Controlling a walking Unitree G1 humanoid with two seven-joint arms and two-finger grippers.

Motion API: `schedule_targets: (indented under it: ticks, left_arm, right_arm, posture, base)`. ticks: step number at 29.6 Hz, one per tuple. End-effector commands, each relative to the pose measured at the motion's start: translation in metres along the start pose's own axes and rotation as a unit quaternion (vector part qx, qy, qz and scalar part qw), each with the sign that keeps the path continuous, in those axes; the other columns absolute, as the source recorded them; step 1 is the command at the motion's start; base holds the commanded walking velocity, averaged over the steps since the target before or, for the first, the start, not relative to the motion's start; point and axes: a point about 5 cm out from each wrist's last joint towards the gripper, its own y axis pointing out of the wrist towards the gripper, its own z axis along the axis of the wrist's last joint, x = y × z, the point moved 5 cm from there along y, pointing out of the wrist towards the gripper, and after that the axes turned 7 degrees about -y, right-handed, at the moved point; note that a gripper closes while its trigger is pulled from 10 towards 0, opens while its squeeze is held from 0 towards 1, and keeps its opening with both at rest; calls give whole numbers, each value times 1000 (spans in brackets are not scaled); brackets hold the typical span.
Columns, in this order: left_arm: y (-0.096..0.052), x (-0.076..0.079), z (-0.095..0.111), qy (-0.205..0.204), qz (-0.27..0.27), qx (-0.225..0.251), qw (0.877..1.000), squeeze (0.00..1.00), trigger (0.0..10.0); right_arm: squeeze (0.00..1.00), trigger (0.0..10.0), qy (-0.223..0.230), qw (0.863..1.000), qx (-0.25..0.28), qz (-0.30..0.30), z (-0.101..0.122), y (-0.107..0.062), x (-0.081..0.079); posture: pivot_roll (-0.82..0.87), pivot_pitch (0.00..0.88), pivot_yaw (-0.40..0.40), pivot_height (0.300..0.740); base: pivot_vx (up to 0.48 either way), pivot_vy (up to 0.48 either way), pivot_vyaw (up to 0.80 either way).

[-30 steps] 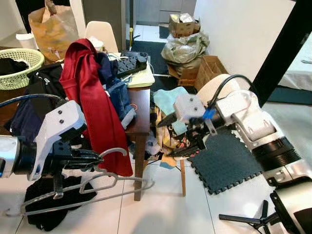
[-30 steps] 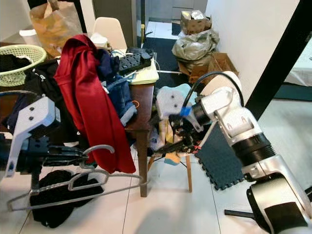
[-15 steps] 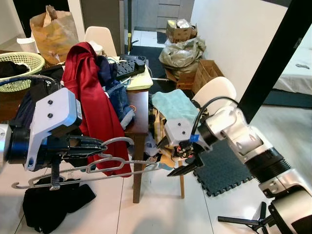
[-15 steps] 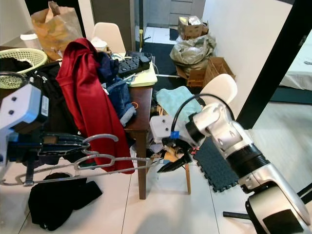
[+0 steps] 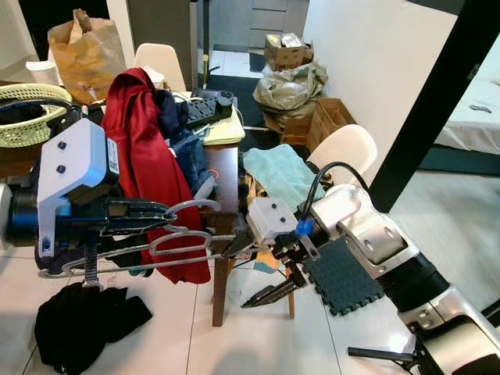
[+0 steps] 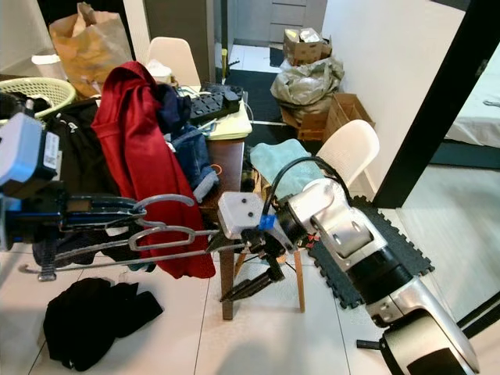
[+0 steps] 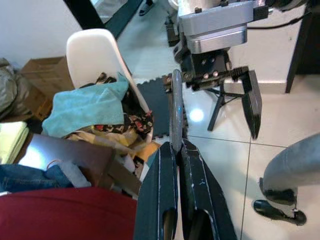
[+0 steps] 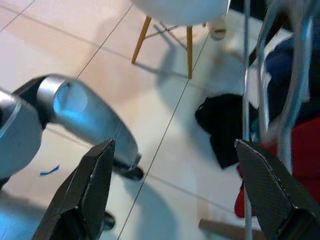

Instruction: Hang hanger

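Gripping a single grey wire hanger [image 5: 168, 244] near its hook, the left pincer [image 5: 160, 215] holds it level in the air before a clothes-heaped bench [image 5: 223, 160], while the right pincer [image 5: 262, 269] spreads wide at its far tip. Light, springy and slick, the hanger looks likeliest to be steadied at the shoulder ends without tangling.
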Motion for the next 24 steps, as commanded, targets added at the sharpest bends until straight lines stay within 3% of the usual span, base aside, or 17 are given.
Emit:
schedule_targets:
  ticks: [1, 7, 9, 12, 13, 16, 17, 18, 19, 24]
  left_arm:
    - [5, 1, 1, 2, -7, 12, 1000, 0, 10000]
    - [9, 2, -1, 0, -13, 18, 1000, 0, 10000]
    - [7, 2, -2, -1, -12, 19, 1000, 0, 10000]
    - [7, 2, -2, -1, -12, 18, 1000, 0, 10000]
    - [6, 2, -2, -1, -12, 18, 1000, 0, 10000]
    - [6, 2, -2, -1, -12, 18, 1000, 0, 10000]
    - [6, 3, -2, -1, -12, 19, 1000, 0, 10000]
    - [6, 3, -2, -1, -12, 19, 1000, 0, 10000]
    - [7, 3, -2, -1, -13, 20, 1000, 0, 10000]
    - [7, 2, 0, 1, -12, 23, 1000, 0, 10000]
  right_arm:
    - [0, 10000, -11, 1000, 14, -16, 10, -1, 5]
    - [0, 10000, -18, 999, -15, -47, 6, -2, 15]
    - [0, 10000, -19, 994, -86, -68, -15, -26, 20]
    - [0, 10000, -18, 990, -110, -82, -21, -38, 24]
    - [0, 10000, -15, 987, -119, -110, -21, -51, 32]
    - [0, 10000, -15, 987, -119, -110, -21, -51, 32]
    - [0, 10000, -15, 984, -118, -136, -18, -61, 41]
    - [0, 10000, -15, 984, -118, -136, -18, -61, 41]
    - [0, 10000, -14, 982, -102, -156, -11, -67, 47]
    - [0, 10000, -17, 988, -41, -151, 9, -65, 46]
  posture:
    - [78, 0, -81, 740]
    - [77, 0, -79, 740]
    - [83, 0, -83, 740]
    - [80, 0, -82, 740]
    - [78, 0, -80, 740]
    - [78, 0, -80, 740]
    - [78, 0, -80, 740]
    - [78, 0, -80, 740]
    - [79, 0, -77, 740]
    - [80, 0, -76, 740]
  base:
    - [0, 0, 0]
    - [0, 0, 0]
    - [0, 0, 0]
    - [0, 0, 0]
    - [0, 0, 0]
    - [0, 0, 0]
    - [0, 0, 0]
    - [0, 0, 0]
    - [0, 0, 0]
    - [0, 0, 0]
